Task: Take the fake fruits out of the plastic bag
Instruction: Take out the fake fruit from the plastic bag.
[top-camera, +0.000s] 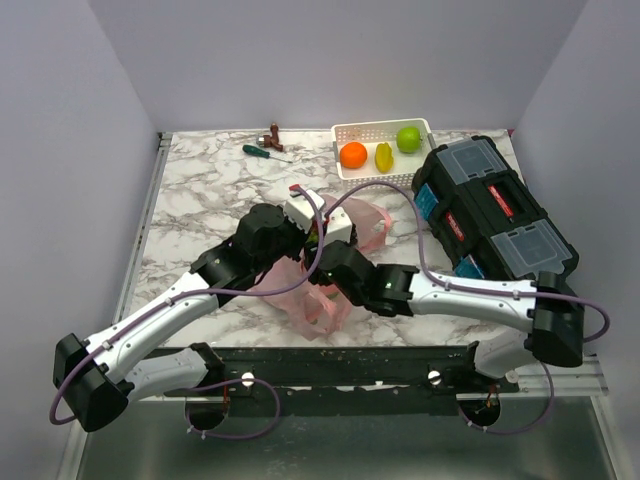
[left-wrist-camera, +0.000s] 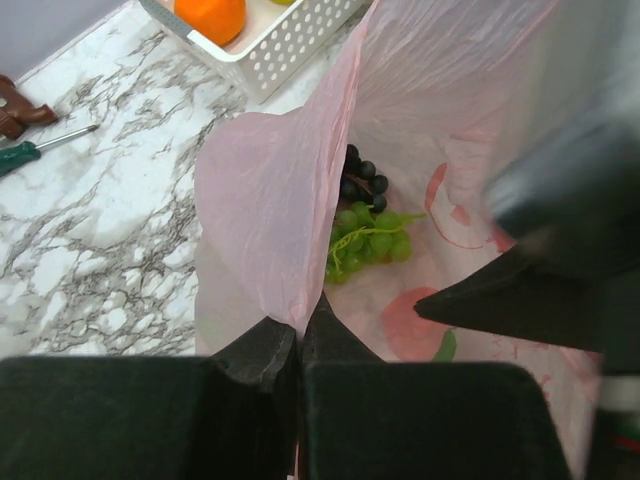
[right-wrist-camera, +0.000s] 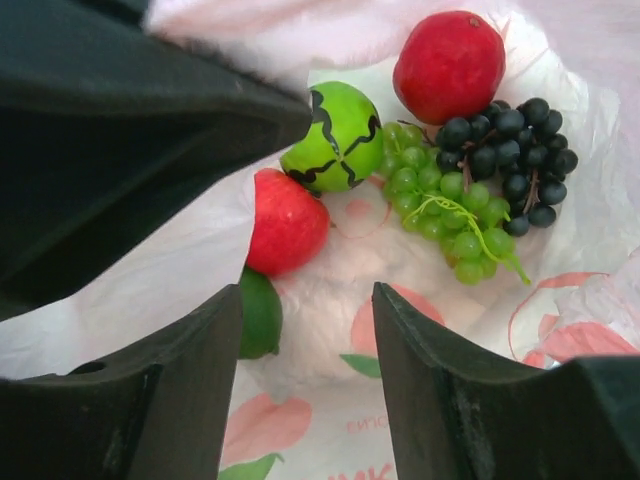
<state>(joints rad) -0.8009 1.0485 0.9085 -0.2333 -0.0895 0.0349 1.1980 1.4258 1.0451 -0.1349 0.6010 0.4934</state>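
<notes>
The pink plastic bag (top-camera: 368, 228) lies mid-table, its mouth held open. My left gripper (top-camera: 312, 240) is shut on the bag's edge (left-wrist-camera: 270, 200), pinching the film between its fingertips (left-wrist-camera: 298, 335). My right gripper (right-wrist-camera: 305, 310) is open and empty inside the bag mouth, well above the bag floor. In the bag lie two red apples (right-wrist-camera: 450, 65) (right-wrist-camera: 285, 220), a green striped fruit (right-wrist-camera: 335, 140), a green grape bunch (right-wrist-camera: 440, 200), a dark grape bunch (right-wrist-camera: 515, 155) and a plain green fruit (right-wrist-camera: 258, 315) by the left finger. The grapes also show in the left wrist view (left-wrist-camera: 365, 240).
A white perforated basket (top-camera: 340, 130) at the back holds an orange (top-camera: 353, 154), a yellow fruit (top-camera: 384, 156) and a green apple (top-camera: 408, 138). A green-handled screwdriver (top-camera: 265, 151) lies to its left. A black toolbox (top-camera: 495, 210) stands on the right.
</notes>
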